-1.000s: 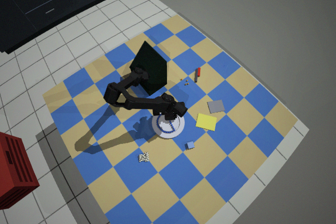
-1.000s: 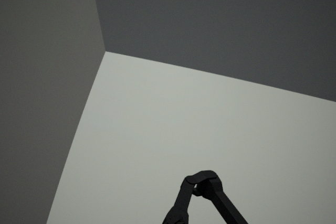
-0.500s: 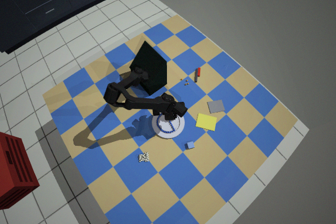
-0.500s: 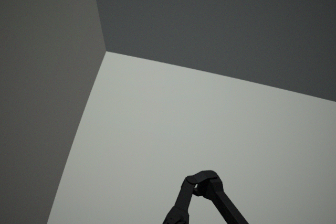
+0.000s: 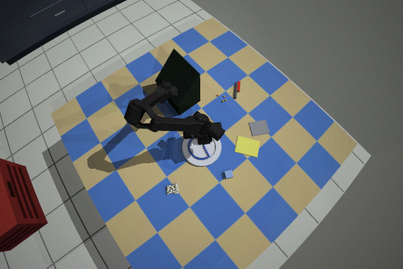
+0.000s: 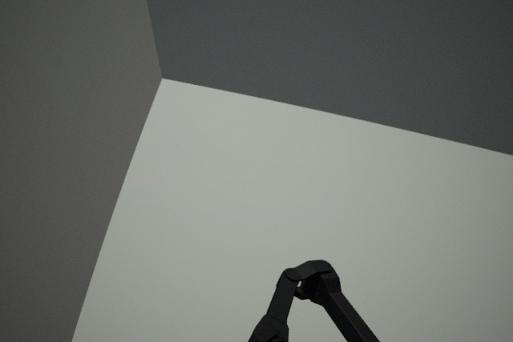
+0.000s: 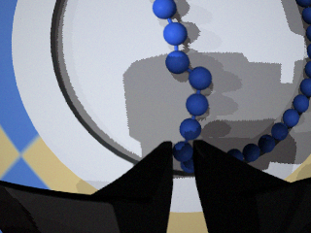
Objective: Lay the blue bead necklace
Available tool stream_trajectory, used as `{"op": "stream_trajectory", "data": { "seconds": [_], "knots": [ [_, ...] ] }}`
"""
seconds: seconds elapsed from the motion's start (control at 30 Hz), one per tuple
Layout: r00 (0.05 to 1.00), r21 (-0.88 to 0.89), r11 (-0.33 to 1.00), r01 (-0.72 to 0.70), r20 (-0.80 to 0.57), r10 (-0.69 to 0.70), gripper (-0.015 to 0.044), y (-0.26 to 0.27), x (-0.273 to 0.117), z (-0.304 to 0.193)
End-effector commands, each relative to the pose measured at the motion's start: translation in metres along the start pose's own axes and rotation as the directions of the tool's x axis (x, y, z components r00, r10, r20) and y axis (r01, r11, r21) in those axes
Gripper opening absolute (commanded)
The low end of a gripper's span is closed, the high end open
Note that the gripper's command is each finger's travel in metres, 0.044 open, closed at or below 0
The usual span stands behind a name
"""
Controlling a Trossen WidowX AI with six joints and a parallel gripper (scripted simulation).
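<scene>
The gripper [image 5: 207, 140] [image 7: 182, 149] pinches the blue necklace [image 5: 205, 150] [image 7: 196, 105] at the bottom middle of the wrist view. Part crosses the round board [image 5: 218, 149] [image 7: 36, 83]; next, pull that left into the groove.

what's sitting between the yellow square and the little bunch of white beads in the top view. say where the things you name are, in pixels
The small light-blue cube [image 5: 228, 174] lies roughly between the yellow square [image 5: 247, 146] and the white beads [image 5: 172, 188], nearer the square; the top view shows it.
</scene>
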State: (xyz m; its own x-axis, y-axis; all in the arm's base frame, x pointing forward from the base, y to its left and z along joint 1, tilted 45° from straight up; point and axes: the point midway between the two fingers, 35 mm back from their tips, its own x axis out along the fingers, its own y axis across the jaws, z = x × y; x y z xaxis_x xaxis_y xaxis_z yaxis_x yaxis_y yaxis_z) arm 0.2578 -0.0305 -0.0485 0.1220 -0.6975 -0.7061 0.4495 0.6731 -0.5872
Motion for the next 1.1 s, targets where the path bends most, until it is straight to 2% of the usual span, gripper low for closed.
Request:
{"op": "stream_trajectory", "data": {
  "seconds": [0.0, 1.07],
  "knots": [
    [1.000, 0.001, 1.000, 0.000, 0.000, 0.000, 0.0000, 0.000, 0.000, 0.000],
    [1.000, -0.007, 1.000, 0.002, 0.003, -0.002, 0.0000, 0.008, 0.002, -0.010]
  ]
}}
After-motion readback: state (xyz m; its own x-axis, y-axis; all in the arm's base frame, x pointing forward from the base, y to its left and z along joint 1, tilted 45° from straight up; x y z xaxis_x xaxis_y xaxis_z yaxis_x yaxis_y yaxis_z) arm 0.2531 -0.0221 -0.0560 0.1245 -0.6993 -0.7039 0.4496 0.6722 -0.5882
